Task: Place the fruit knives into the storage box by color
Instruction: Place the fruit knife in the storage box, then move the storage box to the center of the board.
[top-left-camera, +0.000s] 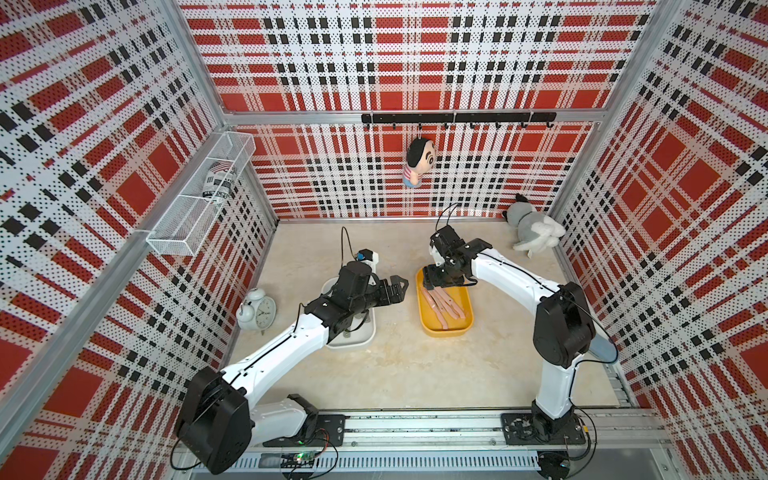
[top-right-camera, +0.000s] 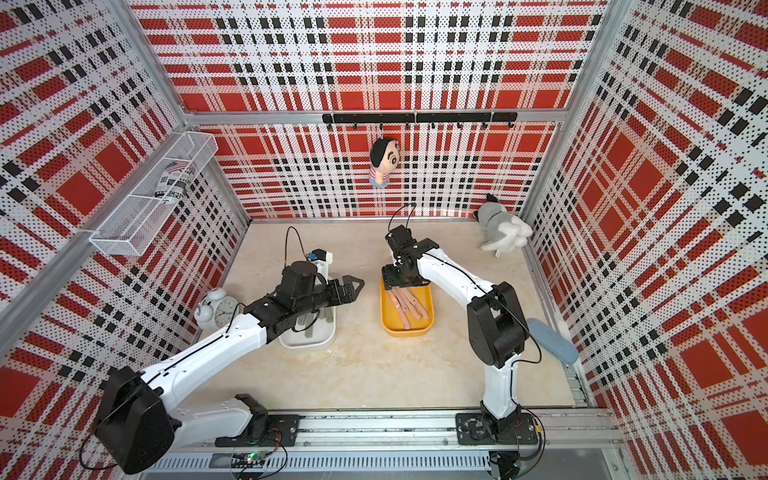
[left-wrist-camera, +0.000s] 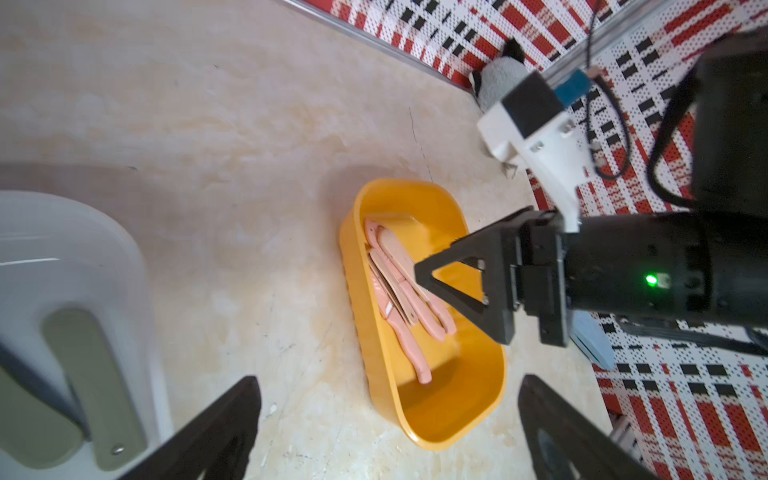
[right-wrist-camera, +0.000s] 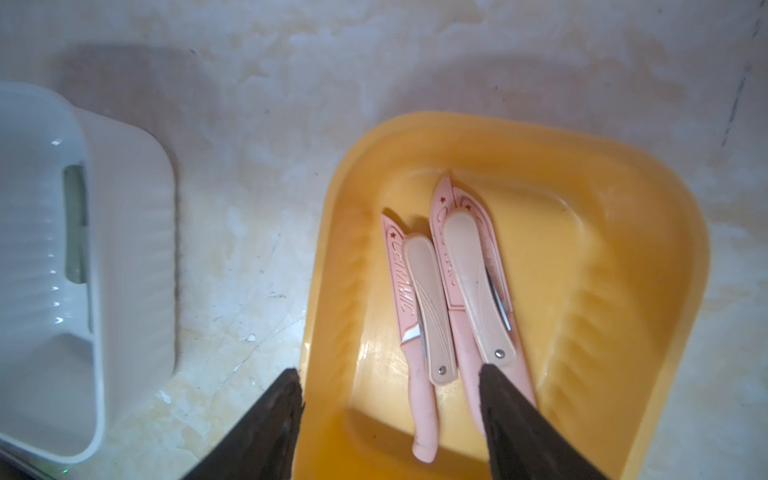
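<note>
I see the right pincer (right-wrist-camera: 389, 368) released: its two black fingers (right-wrist-camera: 523, 424) stand apart with nothing between them. It hangs over the far end of the yellow box (top-left-camera: 449, 331). The pink fruit knives (right-wrist-camera: 419, 291) lie in a loose, overlapping heap on the box floor straight beneath it, running from between the fingertips outward ahead of them. In the right wrist view one finger covers the end of a handle, and I cannot tell whether it touches.

The left pincer (left-wrist-camera: 388, 378) is released too, fingers wide and holding nothing. It hovers above the worktop (top-right-camera: 374, 374), near the rim of the white box (top-right-camera: 309, 343) on the side facing the yellow box. The olive-green fruit knives (left-wrist-camera: 91, 374) lie inside that white box, behind and below the left pincer. In both top views the arm's wrist partly hides them. The yellow box sits just ahead of the left pincer's tips.
</note>
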